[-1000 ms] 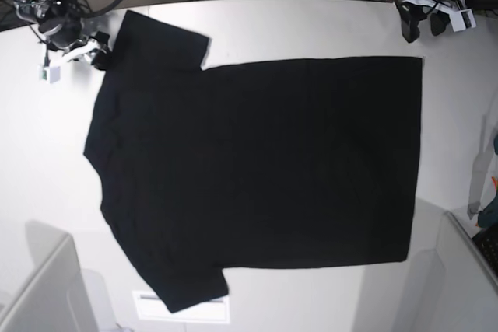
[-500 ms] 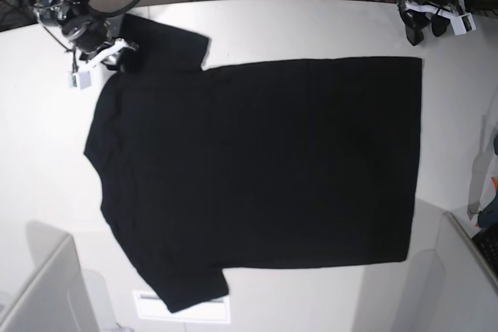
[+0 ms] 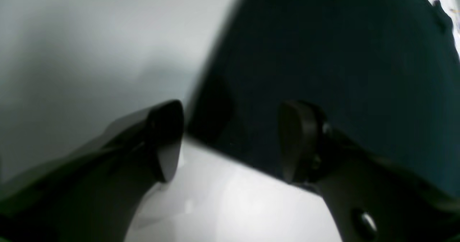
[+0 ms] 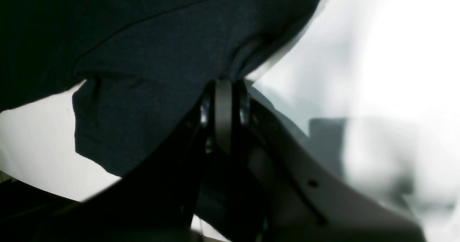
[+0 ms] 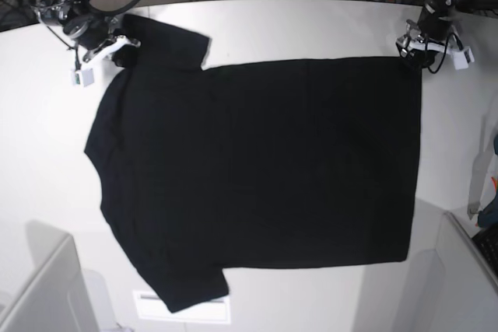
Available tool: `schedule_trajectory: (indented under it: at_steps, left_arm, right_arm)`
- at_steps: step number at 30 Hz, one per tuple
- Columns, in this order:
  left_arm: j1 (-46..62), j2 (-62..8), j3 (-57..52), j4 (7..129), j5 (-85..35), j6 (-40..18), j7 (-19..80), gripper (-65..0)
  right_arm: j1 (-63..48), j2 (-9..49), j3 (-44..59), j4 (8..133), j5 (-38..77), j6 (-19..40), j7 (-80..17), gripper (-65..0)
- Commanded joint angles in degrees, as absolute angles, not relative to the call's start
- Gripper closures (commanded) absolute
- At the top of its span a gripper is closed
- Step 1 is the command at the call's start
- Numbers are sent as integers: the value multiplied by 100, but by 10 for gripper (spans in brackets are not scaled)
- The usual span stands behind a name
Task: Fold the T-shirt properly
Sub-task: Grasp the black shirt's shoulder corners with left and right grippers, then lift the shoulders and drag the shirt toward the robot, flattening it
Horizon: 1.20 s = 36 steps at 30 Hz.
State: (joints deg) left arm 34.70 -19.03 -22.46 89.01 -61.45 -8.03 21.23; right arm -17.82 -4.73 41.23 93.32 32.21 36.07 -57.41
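Shirt [image 5: 264, 153], black and spread flat, covers the middle of the white table [image 5: 47, 192]. The right claw [image 4: 226, 116] pinches a fold by one sleeve. The left claw [image 3: 233, 145] is wide open around the far corner by its bottom edge.

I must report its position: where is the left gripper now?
In the base view, the left gripper is at upper right, open over the T-shirt's corner.

One shirt [image 5: 272, 161], flat on the table [image 5: 264, 295]; one sleeve end beneath my right gripper [image 5: 126, 58], one corner beneath my left gripper [image 5: 420, 61]; one label [image 5: 180, 308] beside the opposite sleeve.
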Motion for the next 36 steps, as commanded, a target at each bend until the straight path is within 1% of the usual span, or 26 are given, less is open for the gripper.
schedule_trajectory:
  at_steps: [1, 5, 6, 7, 8, 11, 12, 15, 17, 19, 25, 28, 32, 34, 36]
  left_arm:
    - [3521, -1921, -2246, 8901, -6114, -716, 2448, -397]
    - [3477, -1903, -2246, 8901, -6114, -716, 2510, -393]
    - [3477, -1877, -2246, 8901, -6114, -716, 2510, -383]
    - [3477, -1851, -2246, 8901, -6114, -716, 2510, -341]
    - [3477, -1851, -2246, 8901, -6114, -716, 2510, -283]
    - [3468, -1851, -2246, 8892, -6114, -716, 2510, -28]
    - [3424, -1851, -2246, 8848, -6114, -716, 2510, 0]
    - [3292, -1859, -2246, 8743, -6105, -716, 2510, 0]
    - [3319, -1868, -2211, 8892, -6105, -716, 2519, 0]
    - [3556, -1868, -2237, 9147, -6009, -716, 2519, 0]
    - [4356, -1833, -2255, 10229, -4954, -716, 2519, 0]
    - [4646, -1833, -2290, 10554, -4954, -716, 2519, 0]
    - [4769, -1754, -2580, 11099, -4963, -708, 2545, 0]
    - [4725, -1657, -2774, 11292, -4963, -708, 2809, 0]
    - [4418, -1560, -3029, 11336, -4971, -708, 3257, 0]
  right_arm:
    - [-1851, -470, 4119, 9323, 2862, 3565, -6062, 0]
    - [-1859, -462, 4119, 9332, 2862, 3565, -6062, 0]
    - [-1859, -462, 4119, 9341, 2862, 3565, -6062, 0]
    - [-1859, -462, 4119, 9349, 2862, 3565, -6062, 0]
    - [-1859, -462, 4119, 9349, 2862, 3565, -6062, 0]
    - [-1859, -462, 4101, 9358, 2862, 3565, -6062, 0]
    - [-1859, -462, 4101, 9367, 2862, 3565, -6062, 0]
    - [-1868, -462, 4119, 9481, 2862, 3565, -6062, 0]
    - [-1930, -462, 4127, 9719, 2862, 3565, -6070, 0]
    - [-2053, -462, 4127, 10044, 2862, 3565, -6062, 0]
    - [-2281, -462, 4127, 10571, 2862, 3565, -6053, 0]
    - [-2378, -462, 4110, 10923, 2862, 3565, -6097, 0]
    - [-2273, -497, 4084, 11275, 2862, 3565, -6105, 0]
    - [-2132, -470, 4119, 11266, 2862, 3556, -6114, 0]
    - [-1938, -453, 4119, 11266, 2862, 3556, -6290, 0]
